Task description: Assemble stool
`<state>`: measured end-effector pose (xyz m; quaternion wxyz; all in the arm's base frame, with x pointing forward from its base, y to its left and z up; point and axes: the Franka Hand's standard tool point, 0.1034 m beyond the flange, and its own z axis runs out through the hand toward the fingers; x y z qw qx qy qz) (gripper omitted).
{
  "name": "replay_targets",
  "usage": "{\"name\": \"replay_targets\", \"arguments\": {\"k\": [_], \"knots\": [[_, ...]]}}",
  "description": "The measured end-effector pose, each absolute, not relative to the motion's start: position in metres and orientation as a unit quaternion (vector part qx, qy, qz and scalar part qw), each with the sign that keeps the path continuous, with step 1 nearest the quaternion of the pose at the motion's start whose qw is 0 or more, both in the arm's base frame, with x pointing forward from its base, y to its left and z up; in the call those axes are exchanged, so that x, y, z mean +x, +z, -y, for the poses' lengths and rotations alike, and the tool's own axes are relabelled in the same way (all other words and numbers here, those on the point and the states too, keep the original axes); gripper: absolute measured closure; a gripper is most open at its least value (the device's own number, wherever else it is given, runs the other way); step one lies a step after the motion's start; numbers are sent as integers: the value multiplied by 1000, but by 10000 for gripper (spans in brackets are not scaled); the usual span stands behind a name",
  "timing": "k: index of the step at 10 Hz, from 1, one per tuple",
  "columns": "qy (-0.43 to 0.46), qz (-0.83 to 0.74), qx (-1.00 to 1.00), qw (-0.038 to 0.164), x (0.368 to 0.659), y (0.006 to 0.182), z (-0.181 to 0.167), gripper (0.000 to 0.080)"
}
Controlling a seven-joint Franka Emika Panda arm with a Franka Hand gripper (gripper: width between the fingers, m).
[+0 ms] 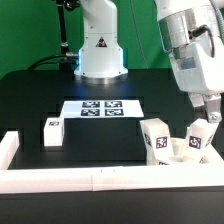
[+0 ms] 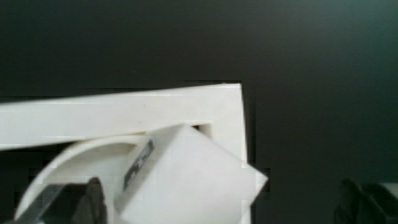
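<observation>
- A white border rail (image 1: 60, 181) is laid along the front edge of the black table (image 1: 100, 145) and is turned back at the front left corner.
- A first leg (image 1: 52, 130) of the stool is set down alone near the table's left edge, just behind the rail and well apart from the other parts; a tag is shown on its top.
- The marker board (image 1: 100, 107) is laid flat at the middle of the table, in front of the arm's base (image 1: 100, 55).
- A second leg (image 1: 157, 138) is stood tilted near the front right corner, its tag turned to the front, beside the seat disc (image 1: 180, 153).
- The seat disc is placed at the front right corner against the rail; in the wrist view its curved rim (image 2: 71, 175) is seen inside the rail's corner.
- A third leg (image 1: 199, 142) is stood slightly tilted at the disc's far side.
- The gripper (image 1: 207, 120) is held just above the third leg; the fingers are spread, not closed on it.
</observation>
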<state>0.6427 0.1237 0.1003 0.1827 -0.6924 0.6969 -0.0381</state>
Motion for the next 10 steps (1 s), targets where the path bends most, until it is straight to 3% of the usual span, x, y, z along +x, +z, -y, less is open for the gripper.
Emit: {"name": "replay_targets", "arguments": {"k": [1, 4, 8, 10], "knots": [[-47, -667, -722, 178, 643, 100, -123, 150], [-67, -432, -889, 136, 646, 106, -129, 150], [-89, -278, -950, 108, 647, 106, -125, 150], [-94, -106, -988, 58, 649, 111, -133, 150]]}}
